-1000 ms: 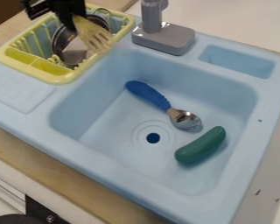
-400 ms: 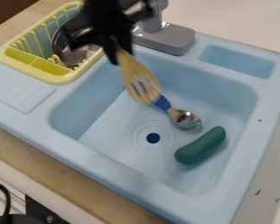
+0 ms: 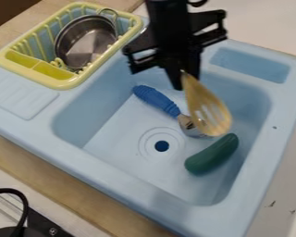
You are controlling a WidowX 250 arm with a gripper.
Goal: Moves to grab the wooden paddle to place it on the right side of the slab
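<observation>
Paddle of slotted tan wood [image 3: 201,98] hangs at two o'clock over the light-blue plastic sink [image 3: 120,162], handle pinched by the black gripper [image 3: 184,77]. Beneath: blue-handled metal spoon [image 3: 173,109]. Four o'clock: green toy cucumber [image 3: 212,155]. Eleven: yellow plastic rack [image 3: 64,84].

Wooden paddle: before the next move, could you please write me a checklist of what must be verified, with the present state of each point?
1. Wooden paddle gripped: ok, the gripper holds it by the handle end.
2. Paddle set down: not ok, it hangs over the sink, blade pointing down.
3. Blade free of the spoon: cannot tell; it overlaps the spoon's bowl in view, but the gap is unclear.
4. Pan out of the paddle's way: ok, it sits in the yellow rack.
5. Slab identified: cannot tell which surface is meant.
</observation>
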